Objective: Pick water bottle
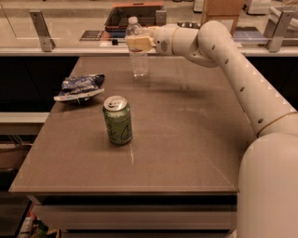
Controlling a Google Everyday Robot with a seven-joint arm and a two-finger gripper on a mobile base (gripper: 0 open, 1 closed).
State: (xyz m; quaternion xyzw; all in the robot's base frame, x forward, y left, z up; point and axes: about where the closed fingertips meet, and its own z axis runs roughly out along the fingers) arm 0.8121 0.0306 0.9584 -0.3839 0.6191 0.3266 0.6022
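Observation:
The water bottle [139, 60] is clear and ribbed with a white cap. It stands upright at the far side of the brown table [186, 139], left of centre. My gripper [138, 43] reaches in from the right at the end of the white arm. Its tan fingers [136, 43] are closed around the bottle's upper part, just below the neck. The bottle's base is at or just above the table top; I cannot tell which.
A green soda can [118, 120] stands in the middle left of the table. A crumpled blue chip bag [79, 87] lies at the left edge. A counter with a dark tray [135, 13] and metal posts runs behind the table.

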